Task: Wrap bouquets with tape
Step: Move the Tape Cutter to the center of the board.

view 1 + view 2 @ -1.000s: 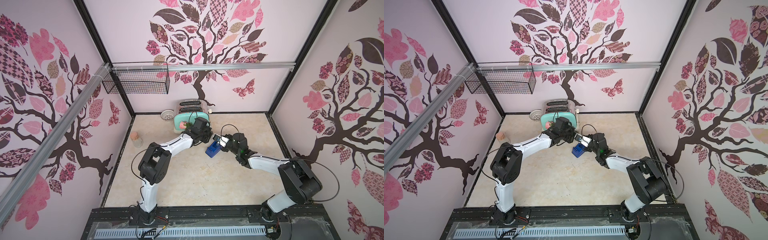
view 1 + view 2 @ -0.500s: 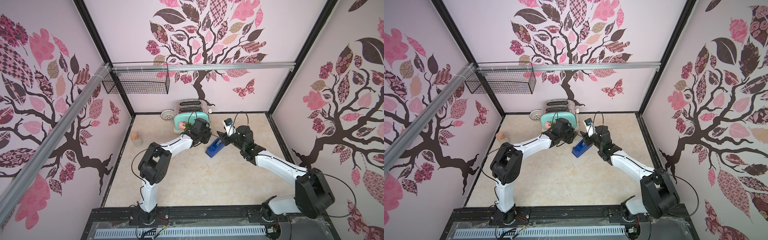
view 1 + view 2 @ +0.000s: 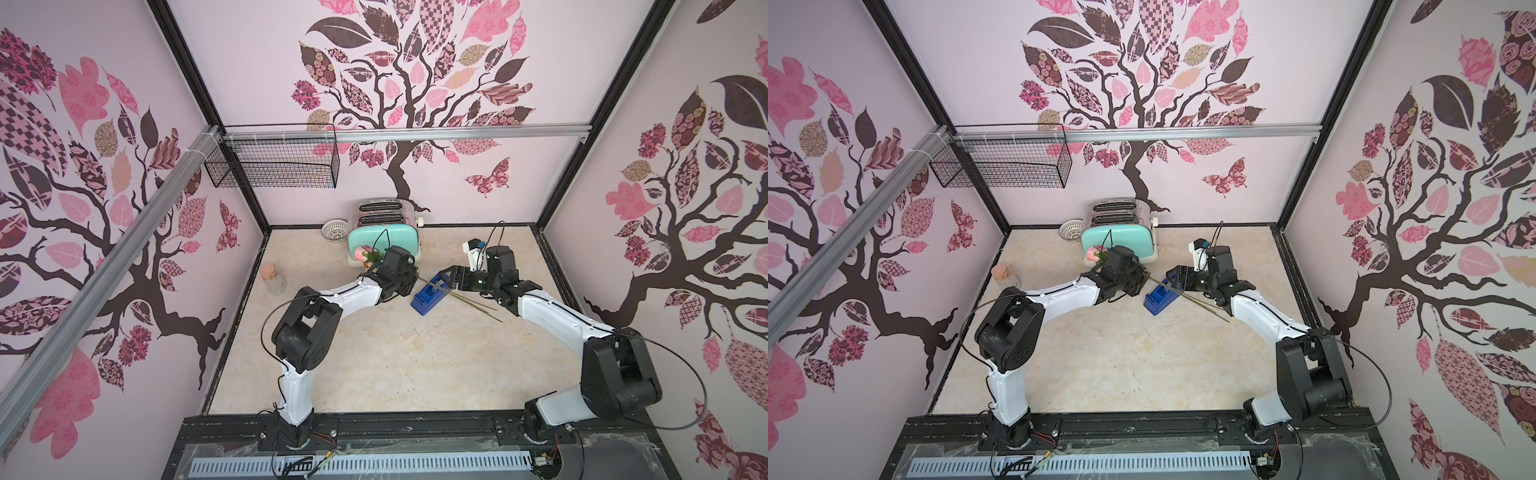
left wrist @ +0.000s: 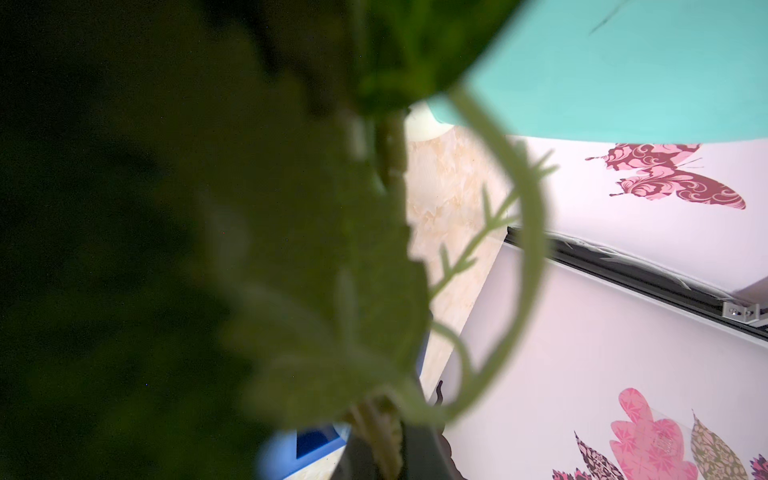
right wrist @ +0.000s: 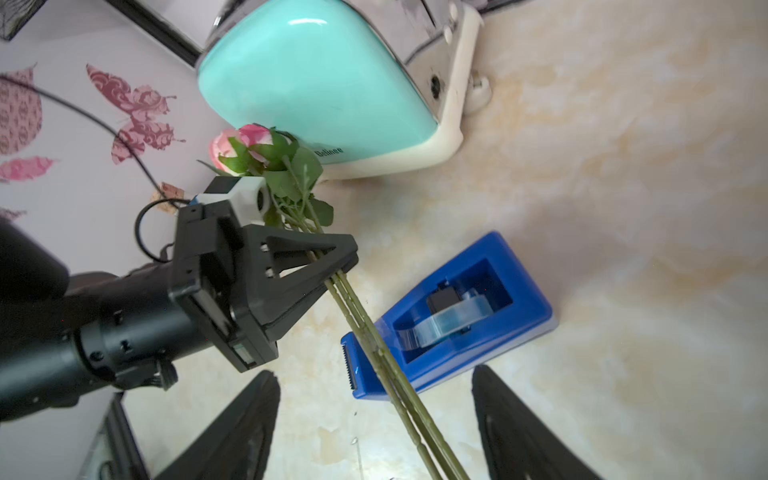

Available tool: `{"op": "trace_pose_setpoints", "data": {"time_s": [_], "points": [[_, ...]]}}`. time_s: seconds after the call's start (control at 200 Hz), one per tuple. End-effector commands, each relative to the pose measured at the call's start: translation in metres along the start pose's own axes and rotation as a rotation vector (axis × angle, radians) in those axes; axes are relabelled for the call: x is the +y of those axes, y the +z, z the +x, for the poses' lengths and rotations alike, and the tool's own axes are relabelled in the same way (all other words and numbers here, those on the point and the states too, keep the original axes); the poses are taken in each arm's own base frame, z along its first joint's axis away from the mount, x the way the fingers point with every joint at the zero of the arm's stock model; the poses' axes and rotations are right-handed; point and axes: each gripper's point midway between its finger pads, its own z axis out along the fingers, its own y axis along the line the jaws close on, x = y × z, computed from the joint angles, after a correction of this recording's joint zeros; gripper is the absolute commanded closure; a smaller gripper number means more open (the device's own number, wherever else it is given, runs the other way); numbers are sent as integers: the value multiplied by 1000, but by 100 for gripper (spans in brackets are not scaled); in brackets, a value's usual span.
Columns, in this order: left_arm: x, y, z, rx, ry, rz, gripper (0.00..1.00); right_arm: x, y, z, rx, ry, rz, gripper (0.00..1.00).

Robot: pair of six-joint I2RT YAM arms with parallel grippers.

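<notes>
While the left gripper [image 5: 340, 266] pinches the bouquet of pink roses with green leaves and long thin green stems [image 5: 353, 305] just below the leaves, the right gripper [image 5: 374, 372] hangs with its fingers spread wide, holding nothing. The blooms point to eleven o'clock, near the mint-green rounded toaster [image 5: 316, 95] at twelve. The stems slant toward four o'clock, crossing over the serrated end of the blue rectangular plastic dispenser with its roll of clear tape [image 5: 523, 303], which sits mid-table on the beige marble-look tabletop [image 5: 623, 208]. My worry: the stems lie over the cutter, so a reach for the tape end may knock them askew, and a pull could drag the dispenser along.
</notes>
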Motion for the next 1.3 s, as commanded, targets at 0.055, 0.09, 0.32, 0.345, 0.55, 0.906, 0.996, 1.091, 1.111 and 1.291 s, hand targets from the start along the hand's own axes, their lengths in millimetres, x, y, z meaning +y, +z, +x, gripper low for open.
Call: {"op": "trace_pose_setpoints", "data": {"time_s": [0.055, 0.09, 0.32, 0.345, 0.55, 0.906, 0.996, 1.091, 1.111, 1.291], "points": [[-23, -16, -2, -19, 45, 79, 100, -28, 25, -4, 34, 283, 15, 18], [-23, -16, -2, -19, 45, 78, 100, -29, 31, -5, 44, 307, 9, 17], [-25, -21, -4, -25, 48, 84, 100, -34, 68, -6, 140, 404, -36, 11], [-24, -21, -5, -26, 50, 82, 100, -31, 71, -7, 147, 409, -55, 9], [-16, -30, -13, -52, 49, 64, 100, -16, 84, -5, 189, 421, -134, 0], [-13, -41, -21, -72, 49, 66, 100, 0, 82, 27, 240, 415, -139, 0], [-15, -42, -21, -72, 48, 82, 100, 1, 71, 19, 196, 336, -118, 0], [-17, -42, -20, -63, 54, 100, 100, 1, 58, 12, 179, 265, -110, 0], [-17, -42, -19, -61, 53, 102, 100, 0, 56, 10, 173, 261, -112, 0], [-8, -39, -19, -57, 50, 107, 100, -6, 26, -13, 64, 255, -163, 0]]}}
